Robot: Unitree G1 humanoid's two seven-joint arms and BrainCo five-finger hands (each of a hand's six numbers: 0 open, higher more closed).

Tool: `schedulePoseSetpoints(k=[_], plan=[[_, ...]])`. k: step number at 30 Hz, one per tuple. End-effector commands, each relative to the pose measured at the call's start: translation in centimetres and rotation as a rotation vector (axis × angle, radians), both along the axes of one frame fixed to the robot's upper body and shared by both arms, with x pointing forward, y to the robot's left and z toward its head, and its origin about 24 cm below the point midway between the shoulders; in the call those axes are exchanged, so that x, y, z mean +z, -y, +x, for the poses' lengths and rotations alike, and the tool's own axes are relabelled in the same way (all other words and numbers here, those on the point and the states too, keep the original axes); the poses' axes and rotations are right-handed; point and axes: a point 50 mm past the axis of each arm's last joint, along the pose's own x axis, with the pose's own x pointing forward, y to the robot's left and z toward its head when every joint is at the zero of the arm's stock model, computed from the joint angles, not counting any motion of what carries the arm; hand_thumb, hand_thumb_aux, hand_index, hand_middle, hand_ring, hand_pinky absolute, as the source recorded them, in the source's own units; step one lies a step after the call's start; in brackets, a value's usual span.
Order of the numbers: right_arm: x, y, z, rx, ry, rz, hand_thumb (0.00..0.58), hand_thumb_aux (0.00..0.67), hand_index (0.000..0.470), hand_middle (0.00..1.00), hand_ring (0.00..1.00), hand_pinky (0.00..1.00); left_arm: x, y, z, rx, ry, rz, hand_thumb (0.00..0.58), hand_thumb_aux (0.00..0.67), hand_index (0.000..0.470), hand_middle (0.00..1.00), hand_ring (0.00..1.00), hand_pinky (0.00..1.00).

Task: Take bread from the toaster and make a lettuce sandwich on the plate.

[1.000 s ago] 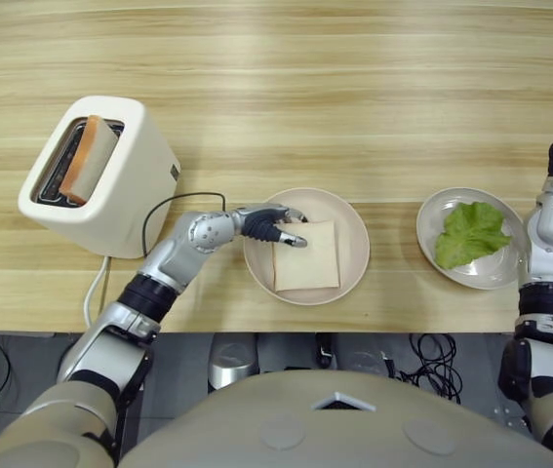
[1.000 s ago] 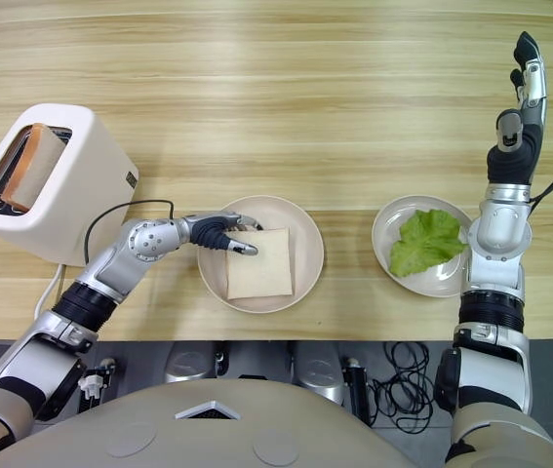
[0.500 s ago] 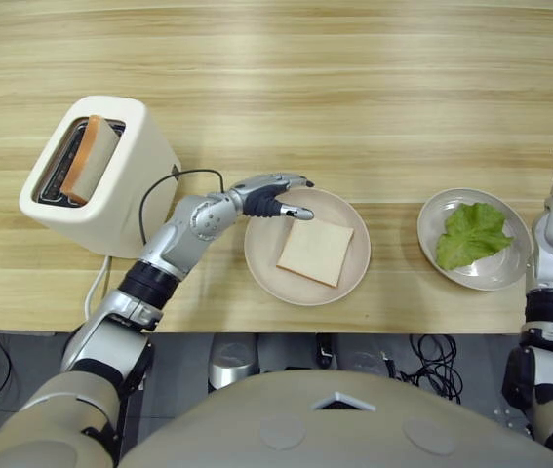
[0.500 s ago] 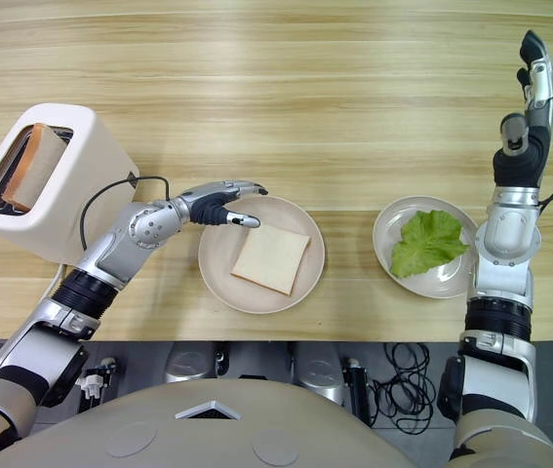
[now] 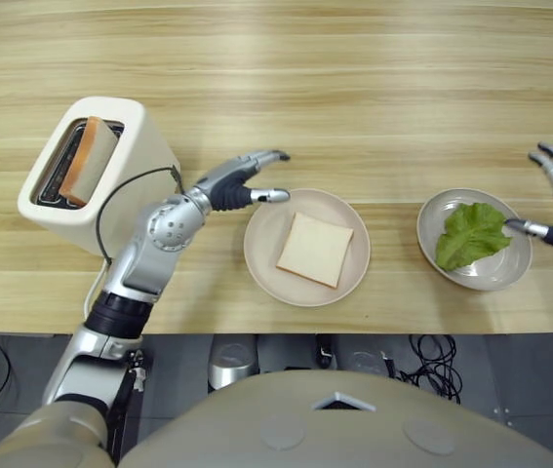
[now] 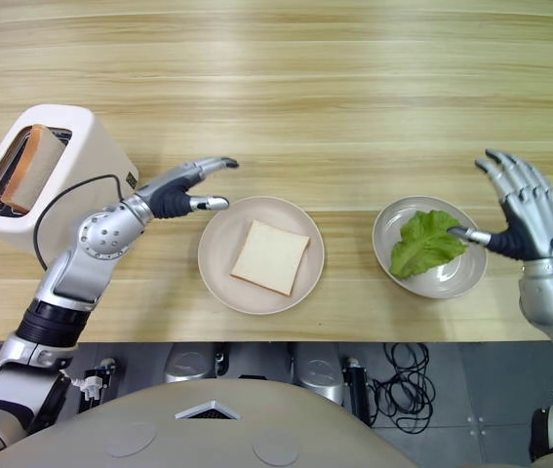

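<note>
The table (image 5: pixel 354 97) is matt, grained wood. Left of the left hand (image 5: pixel 242 182), the toaster (image 5: pixel 144 166) looks smooth plastic; the plate (image 5: pixel 261 258) beside it, matt.

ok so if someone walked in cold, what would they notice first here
Probably the white toaster on the left with a toast slice standing in its slot, and the pale plate in the middle carrying one bread slice. Next, the green lettuce leaf in the small dish on the right, with the right hand spread open beside it while the left hand hangs open between toaster and plate.
</note>
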Motion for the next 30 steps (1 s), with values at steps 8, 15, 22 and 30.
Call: schedulePoseSetpoints(k=[8, 15, 22, 30], plan=[[-4.5, 1.2, -2.2, -0.013, -0.178, -0.245, 0.000, 0.000, 0.000, 0.00, 0.00, 0.00, -0.2, -0.9, -0.7, 0.096, -0.013, -0.140, 0.000, 0.000, 0.000, 0.00, 0.00, 0.00], [-5.0, 1.0, -1.8, -0.017, -0.213, -0.242, 0.458, 0.363, 0.249, 0.00, 0.00, 0.00, -0.9, -0.5, -0.9, 0.089, -0.034, -0.138, 0.000, 0.000, 0.000, 0.00, 0.00, 0.00], [-5.2, 0.8, -1.2, -0.054, -0.248, -0.189, 0.096, 0.058, 0.040, 0.00, 0.00, 0.00, -1.6, -0.3, -0.8, 0.093, -0.048, -0.129, 0.000, 0.000, 0.000, 0.00, 0.00, 0.00], [-5.8, 0.4, -1.0, -0.058, -0.292, -0.165, 0.124, 0.076, 0.052, 0.00, 0.00, 0.00, -2.3, -0.4, -0.7, 0.108, -0.058, -0.128, 0.000, 0.000, 0.000, 0.00, 0.00, 0.00]])
